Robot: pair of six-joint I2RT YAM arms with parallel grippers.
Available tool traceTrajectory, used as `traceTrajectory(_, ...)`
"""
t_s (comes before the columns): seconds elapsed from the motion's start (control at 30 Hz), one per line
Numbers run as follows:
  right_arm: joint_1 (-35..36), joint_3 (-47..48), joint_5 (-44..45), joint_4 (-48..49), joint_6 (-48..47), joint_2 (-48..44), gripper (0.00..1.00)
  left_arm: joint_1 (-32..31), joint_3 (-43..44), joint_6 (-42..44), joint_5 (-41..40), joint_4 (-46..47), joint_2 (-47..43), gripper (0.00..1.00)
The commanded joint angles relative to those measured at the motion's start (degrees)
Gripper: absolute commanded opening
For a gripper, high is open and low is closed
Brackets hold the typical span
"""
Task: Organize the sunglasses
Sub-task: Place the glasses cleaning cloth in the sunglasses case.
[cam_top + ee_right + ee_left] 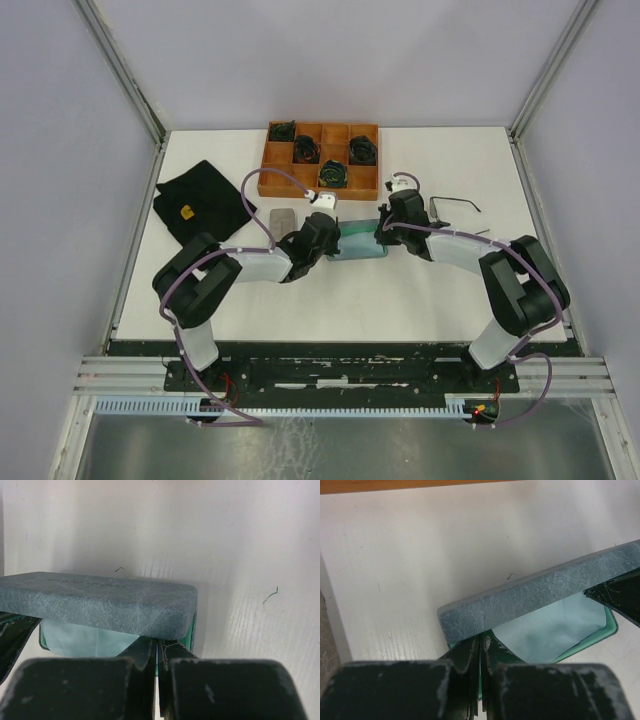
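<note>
Sunglasses (452,200) lying on the white table (250,290), a little to the right of the right gripper (388,233), not touching it, untouched by either arm. Right gripper clenched on the right end of a blue case (358,243). Left gripper (330,241) clenched on its left end (thin teal rim pinched between the fingers in both wrist views, grey-blue lid raised above). Farther back: wooden tray (290,188) holding dark green bundles (333,174), grey case (285,218), black cloth (200,205) at left.
</note>
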Motion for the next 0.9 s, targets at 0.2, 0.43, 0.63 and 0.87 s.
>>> traceTrajectory(0.2, -0.58, 2.33, -1.10, 3.21, -0.42, 0.89, 0.00, 0.59, 2.01, 3.45, -0.11, 3.22, 0.57, 0.03)
traceTrajectory(0.43, -0.74, 1.95, -1.93, 3.59, -0.24, 0.67, 0.00, 0.65, 1.63, 4.32, -0.54, 3.31, 0.05, 0.03)
traceTrajectory(0.63, -0.75, 1.48, -1.61, 4.00, -0.26, 0.04, 0.00, 0.64, 0.86, 4.58, -1.01, 3.66, -0.22, 0.03)
traceTrajectory(0.87, -0.82, 0.96, 0.09, 3.72, -0.44, -0.65, 0.00, 0.64, 1.29, 5.43, 0.14, 3.92, 0.46, 0.03)
